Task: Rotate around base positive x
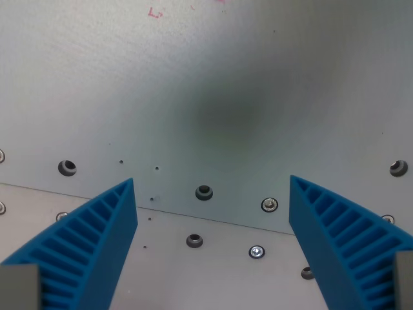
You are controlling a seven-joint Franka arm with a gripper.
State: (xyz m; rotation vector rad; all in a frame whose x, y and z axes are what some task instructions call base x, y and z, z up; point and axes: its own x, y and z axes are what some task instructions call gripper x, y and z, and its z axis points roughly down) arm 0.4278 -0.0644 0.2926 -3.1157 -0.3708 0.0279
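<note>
Two fingers: blue, ribbed, one at the wrist view's lower left [90, 248], one at the lower right [345, 248] — tips spread wide, nothing between them.
Gripper [211, 184]: apart and empty, pointing down at bare metal.
Thing to grasp: none in view — task reads as a pure turn of the wrist about the base x axis, so the gripper itself counts as the task's thing, hanging above the plates.
Near plate [213, 271]: paler sheet of the bench under the fingertips, carrying a dark screw hole [194, 241] and a bright screw head [256, 251].
Seam [213, 217]: straight edge crossing between the fingers, dropping slightly toward the wrist view's right — best line for judging tilt once rotation starts.
Far plate [213, 77]: grey-blue sheet beyond the seam, with a hole [204, 192] just past the edge and another hole [67, 168] further left.
Shadow [226, 110]: soft dark patch on the far plate, directly ahead of the gap.
Red mark [155, 13]: small scribble near the top edge, farthest off.
Clearance: judged ample — nothing standing up from either plate to catch a finger.
</note>
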